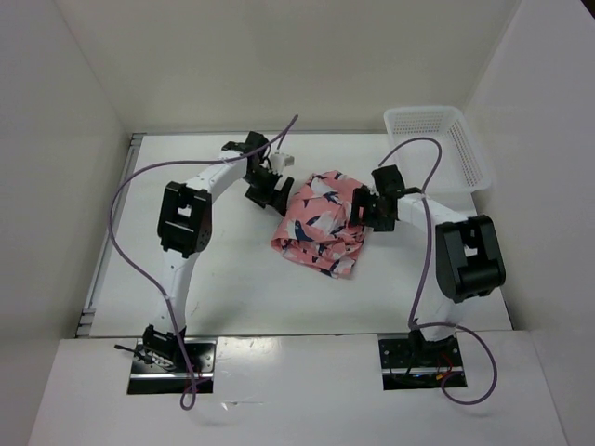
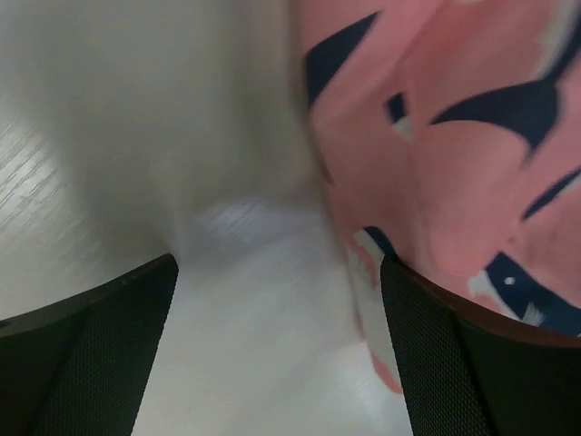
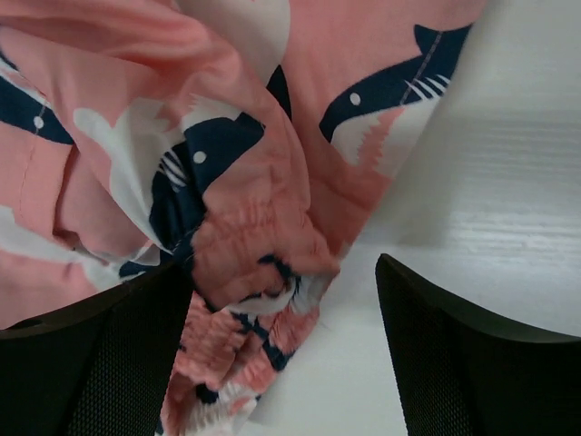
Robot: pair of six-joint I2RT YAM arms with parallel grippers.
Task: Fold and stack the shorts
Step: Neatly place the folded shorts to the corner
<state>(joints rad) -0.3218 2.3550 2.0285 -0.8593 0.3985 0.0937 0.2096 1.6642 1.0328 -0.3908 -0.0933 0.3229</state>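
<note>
The shorts [image 1: 321, 223] lie crumpled on the desk [image 1: 232, 288] — outside the white mesh basket [image 1: 472, 158], which stands well apart at the far right corner. The left claw [image 2: 277, 350] gapes wide beside their edge; the right claw [image 3: 283, 350] is wide over bunched cloth.

A white table [image 1: 232, 297] is sitting inside a plain white enclosure. A left wall panel [image 1: 56, 149] is standing along its left edge, a right wall panel [image 1: 548, 158] is rising along its right edge, and a back wall panel [image 1: 279, 56] is closing off the far edge. A metal rail [image 1: 96, 279] is running down the left edge. A white ledge [image 1: 297, 409] is spanning the near edge. Soft, even light is washing the tabletop, leaving only faint shadows.
</note>
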